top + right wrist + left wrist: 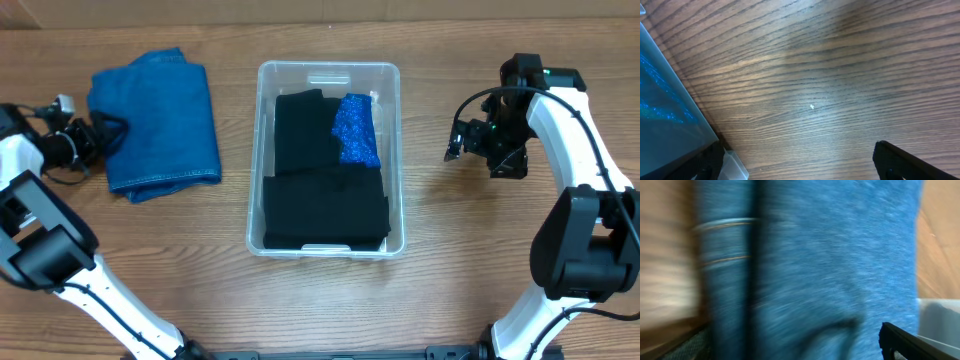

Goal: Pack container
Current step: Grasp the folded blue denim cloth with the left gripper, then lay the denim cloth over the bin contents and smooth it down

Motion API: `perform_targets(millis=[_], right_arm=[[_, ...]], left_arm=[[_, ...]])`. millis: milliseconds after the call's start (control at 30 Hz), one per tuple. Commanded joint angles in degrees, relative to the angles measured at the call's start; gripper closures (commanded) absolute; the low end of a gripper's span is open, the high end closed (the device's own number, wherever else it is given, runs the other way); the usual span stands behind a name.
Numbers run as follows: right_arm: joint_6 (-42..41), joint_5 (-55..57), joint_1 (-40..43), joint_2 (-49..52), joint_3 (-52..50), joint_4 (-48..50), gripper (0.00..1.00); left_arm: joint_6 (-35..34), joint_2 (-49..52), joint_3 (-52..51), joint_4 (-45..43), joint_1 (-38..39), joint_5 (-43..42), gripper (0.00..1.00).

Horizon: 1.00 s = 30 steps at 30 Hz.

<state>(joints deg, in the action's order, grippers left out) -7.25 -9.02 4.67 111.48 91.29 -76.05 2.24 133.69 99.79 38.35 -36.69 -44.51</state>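
The clear container (pixel 300 66) stands mid-table. It holds folded black garments (pixel 325 205) and a sparkly blue cloth (pixel 355 130). Folded blue jeans (pixel 160 125) lie on the table to its left. My left gripper (pixel 108 134) is open at the jeans' left edge. The left wrist view is blurred, with the jeans (pixel 830 255) filling it, the fingers (pixel 795 352) spread over them, and a container corner (pixel 940 317) at the right. My right gripper (pixel 455 140) is open and empty over bare wood right of the container. In the right wrist view its fingers (pixel 810 162) are spread and the container wall (pixel 665 110) is at the left.
The wooden table (pixel 470 250) is bare right of the container and along the front. A black cable (pixel 465 105) loops beside the right wrist.
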Motion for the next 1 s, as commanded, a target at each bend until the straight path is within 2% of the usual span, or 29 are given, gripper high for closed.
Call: perform_targets(millis=[0,100,133,267,367,533,633,733,800,867,967], right_arm=[[0.1,0.0,-0.2,-2.2,0.9,-0.3,0.0],[0.1,0.0,-0.2,-2.2,0.9,-0.8,0.0],[0.1,0.0,-0.2,-2.2,0.9,-0.9,0.0],[0.2,0.0,-0.2,-2.2,0.9,-1.8,0.0],[0.2,0.0,-0.1,-2.2,0.9,-1.9,0.0],[0.2,0.0,-0.1,-2.2,0.9,-2.1,0.0],[0.1,0.0,-0.1,-2.2,0.9,-2.1,0.0],[0.1,0.0,-0.1,-2.2,0.9,-2.5,0.0],[0.1,-0.1,-0.1,-2.2,0.9,-2.5,0.0],[-0.1,-0.1,-0.1,-2.2,0.9,-2.6,0.0],[-0.1,-0.7,-0.1,-2.2,0.9,-2.8,0.0]], left_arm=[[-1.1,5.0,-0.3,0.3,6.1,-5.1,0.03],[-2.1,4.8,0.0,0.9,9.7,-5.1,0.78],[-4.1,4.8,0.2,1.4,10.3,-5.3,0.94],[-3.5,1.4,0.3,6.5,10.4,-8.0,0.96],[-1.1,-6.6,0.3,11.3,10.0,-7.9,0.96],[-1.4,-27.9,0.3,13.4,11.3,-7.4,0.96],[-2.7,-40.2,0.3,13.3,16.1,-3.7,0.96],[-6.4,-50.0,0.3,13.2,26.5,1.6,0.96],[-13.8,-53.9,0.3,13.3,37.0,11.0,0.96],[-20.1,-54.7,0.2,13.1,48.9,21.5,0.96],[-22.3,-52.0,0.1,12.2,61.5,31.9,0.96]])
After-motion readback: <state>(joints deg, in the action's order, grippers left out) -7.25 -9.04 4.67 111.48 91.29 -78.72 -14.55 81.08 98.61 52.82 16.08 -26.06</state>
